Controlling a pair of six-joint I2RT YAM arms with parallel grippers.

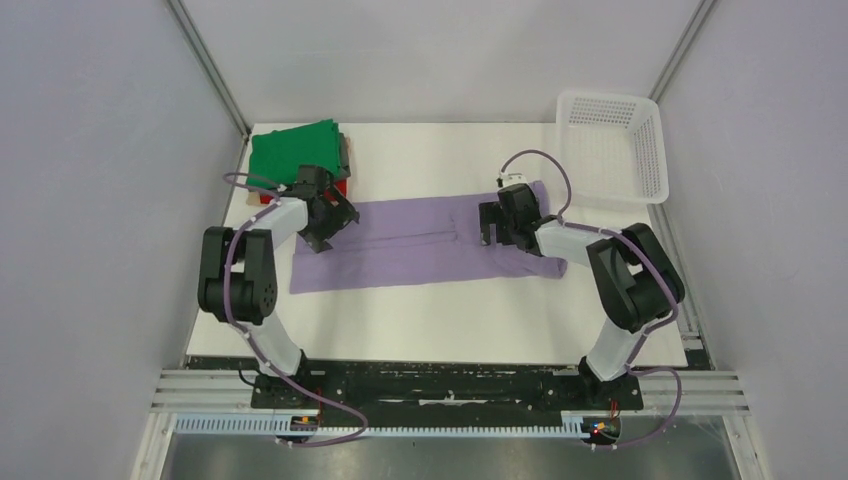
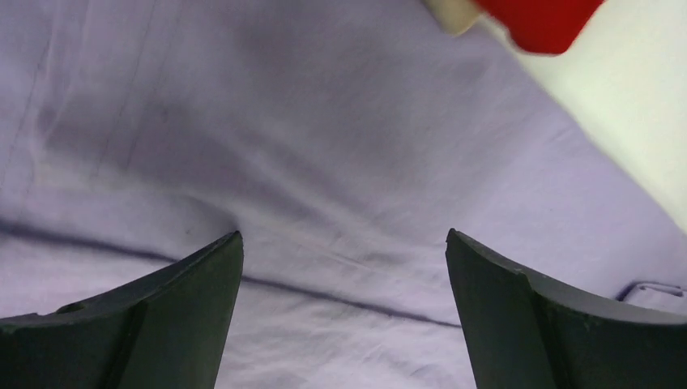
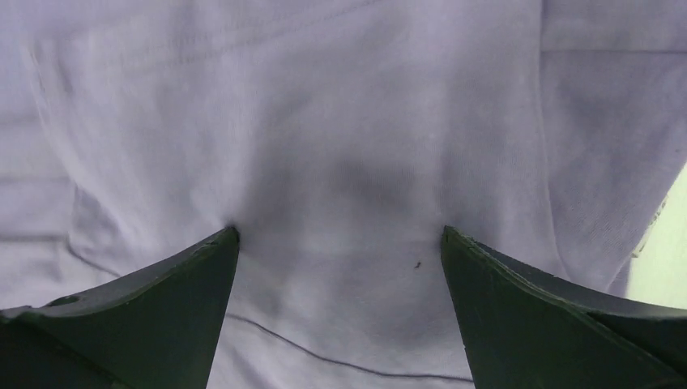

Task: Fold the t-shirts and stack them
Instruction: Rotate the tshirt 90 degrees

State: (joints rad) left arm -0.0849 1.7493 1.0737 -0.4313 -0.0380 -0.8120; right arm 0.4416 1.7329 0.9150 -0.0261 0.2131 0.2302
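A lavender t-shirt (image 1: pixel 420 245) lies folded into a long band across the middle of the white table. My left gripper (image 1: pixel 333 228) stands open over its left end, its dark fingers (image 2: pixel 186 316) spread wide above the cloth (image 2: pixel 324 162) with nothing between them. My right gripper (image 1: pixel 497 230) is open over the right end, and lavender cloth (image 3: pixel 340 146) fills that wrist view. A folded green t-shirt (image 1: pixel 295 152) tops a stack at the back left, with a red t-shirt (image 1: pixel 341 186) under it; the red corner (image 2: pixel 541 23) shows in the left wrist view.
A white mesh basket (image 1: pixel 612 148) stands at the back right of the table. Bare white table (image 1: pixel 440 310) lies in front of the lavender shirt. Grey walls close in both sides.
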